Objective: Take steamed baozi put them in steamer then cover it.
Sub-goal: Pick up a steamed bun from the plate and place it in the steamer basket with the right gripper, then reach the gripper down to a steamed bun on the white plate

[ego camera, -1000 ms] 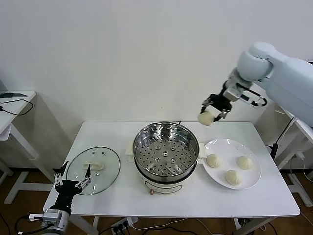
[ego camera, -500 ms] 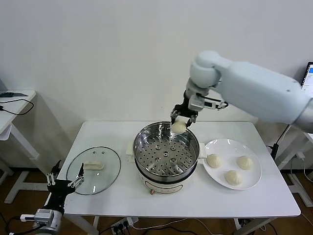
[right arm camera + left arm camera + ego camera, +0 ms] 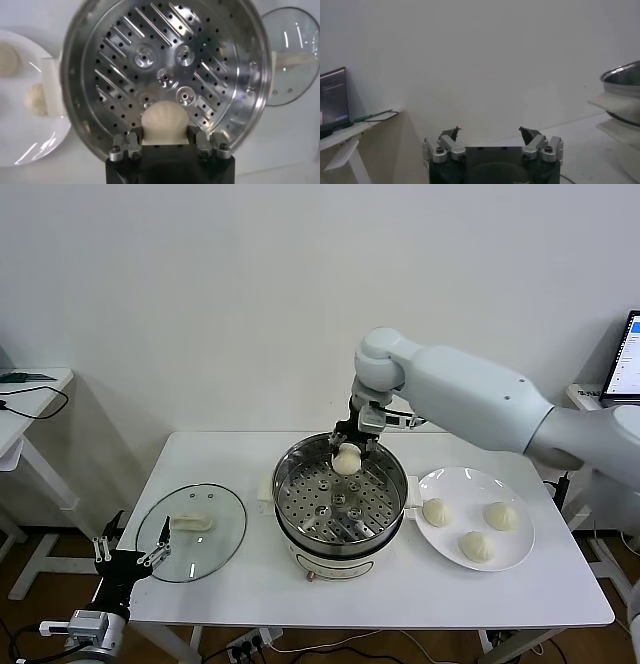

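**A:** Baozi first: where is the small, round, cream-white dough bun [image 3: 346,460]?

**B:** Pinched between the fingers of the right gripper [image 3: 347,452], which is clamped on its sides. Directly beneath that gripper lies the perforated tray of the large, shiny stainless-steel steamer pot [image 3: 300,524]. The bun hangs over the far part of the tray, not yet touching it.

**A:** And the others?

**B:** Three more cream-white buns [image 3: 436,511] sit on the flat, round white plate [image 3: 510,556], just to the right of the gripper and nearer the robot, beside the pot.

**A:** The lid?

**B:** The round glass lid with a white handle [image 3: 191,532] rests flat on the white table [image 3: 400,599], well to the left of the right gripper.

**A:** The other arm?

**B:** The left gripper [image 3: 128,559] is parked low at the table's near left corner, beside the lid, its fingers spread wide with nothing between them.
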